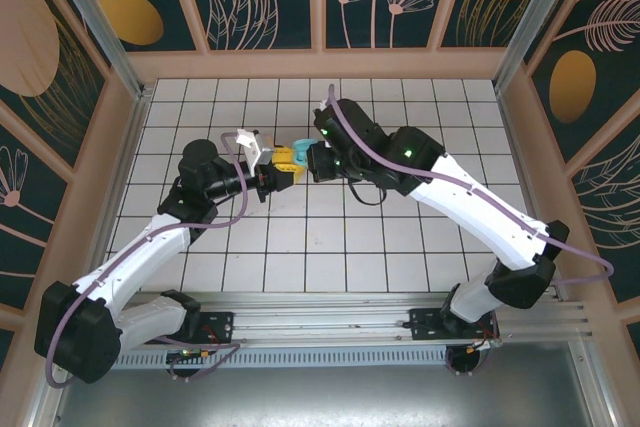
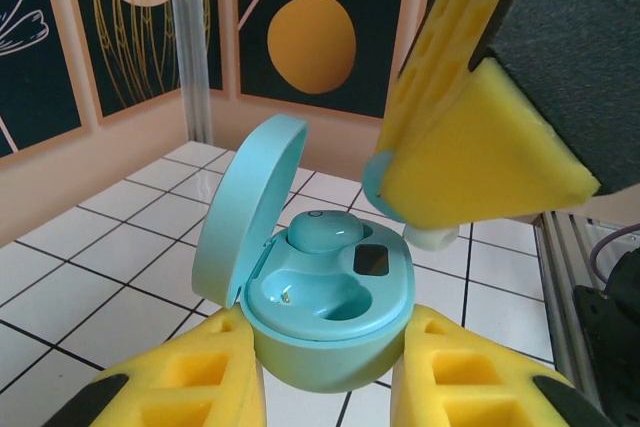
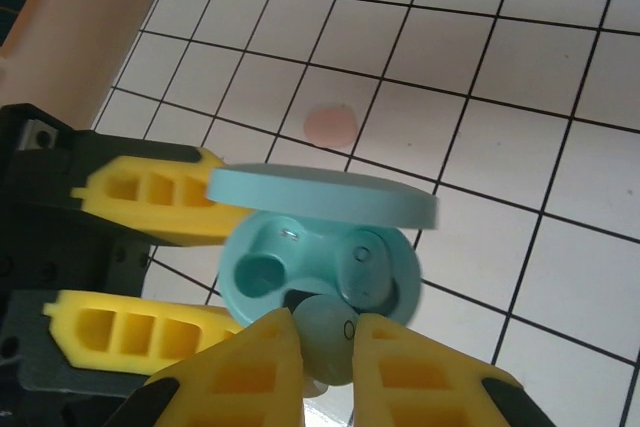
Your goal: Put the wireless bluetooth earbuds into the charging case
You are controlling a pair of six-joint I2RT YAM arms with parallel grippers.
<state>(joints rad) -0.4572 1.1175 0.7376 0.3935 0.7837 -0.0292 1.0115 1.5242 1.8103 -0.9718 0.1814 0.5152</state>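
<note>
The teal charging case [image 2: 330,332] is clamped by its base in my left gripper [image 2: 330,387], above the tiled floor, with its lid [image 2: 245,207] swung open. One teal earbud [image 2: 322,231] sits in the far socket, and the near socket [image 2: 335,299] is empty. My right gripper [image 3: 323,319] is shut on a second teal earbud [image 3: 327,345] and holds it just over the case's rim [image 3: 300,247]. From the left wrist, its white tip [image 2: 432,237] pokes out under the right fingers [image 2: 470,157]. In the top view both grippers [image 1: 283,161] [image 1: 314,157] meet at the case [image 1: 300,150].
A small pale pink reflection shows on a white tile beyond the case. Patterned walls with wooden frames [image 1: 320,57] enclose the tiled floor [image 1: 330,237] on three sides. A metal rail [image 1: 330,312] runs along the near edge.
</note>
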